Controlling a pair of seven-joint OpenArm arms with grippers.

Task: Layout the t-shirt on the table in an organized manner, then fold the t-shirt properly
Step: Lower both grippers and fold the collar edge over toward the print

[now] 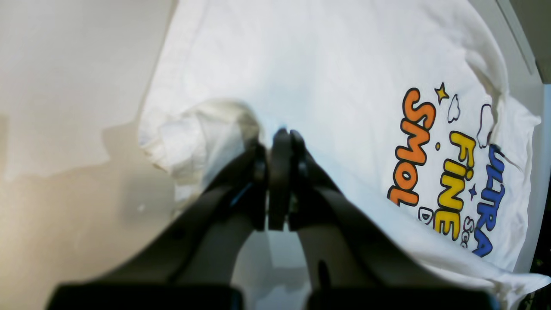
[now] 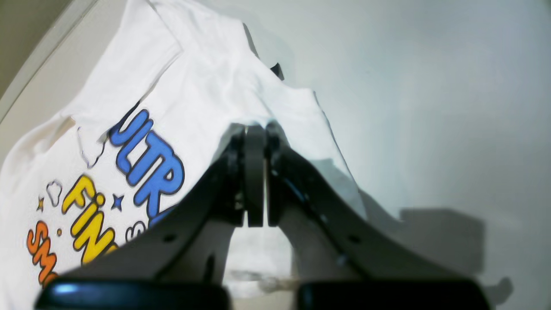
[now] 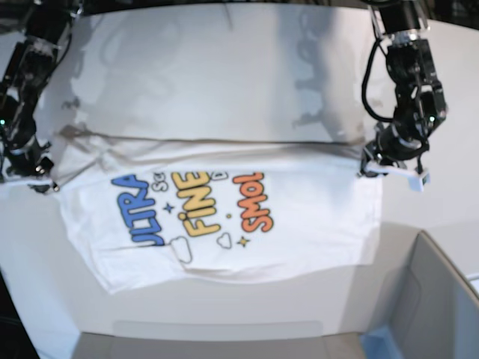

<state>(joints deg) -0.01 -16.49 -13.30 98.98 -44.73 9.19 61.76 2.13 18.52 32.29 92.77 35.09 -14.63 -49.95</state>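
The t-shirt (image 3: pixel 217 217) lies across the white table (image 3: pixel 224 67), print up, its long axis running side to side between the two arms and drawn into a taut line along its far edge. Each end of that line runs to a gripper. The left gripper (image 1: pixel 282 133) is closed tight on a bunched fold of cloth near the orange end of the lettering, with the rest of the shirt spreading away from it towards the print. The right gripper (image 2: pixel 256 127) is likewise closed, pinching a ridge of fabric just beside the blue letters, and the small black tag (image 2: pixel 277 71) sits a little beyond its tips.

So the shirt hangs between them — neither arm is nearer, each owns its own end. The near edge sags towards the table's curved front rim and lies unevenly, lower under the blue letters than under the orange ones, and a fold crosses the cloth near the blue lettering. My judgement is that a fold is under way; the coming move turns on both grippers travelling together, square to that taut edge.

A grey box with a blue corner (image 3: pixel 434 299) stands off the table's front on the left arm's side — near the shirt's corner, not touching it.
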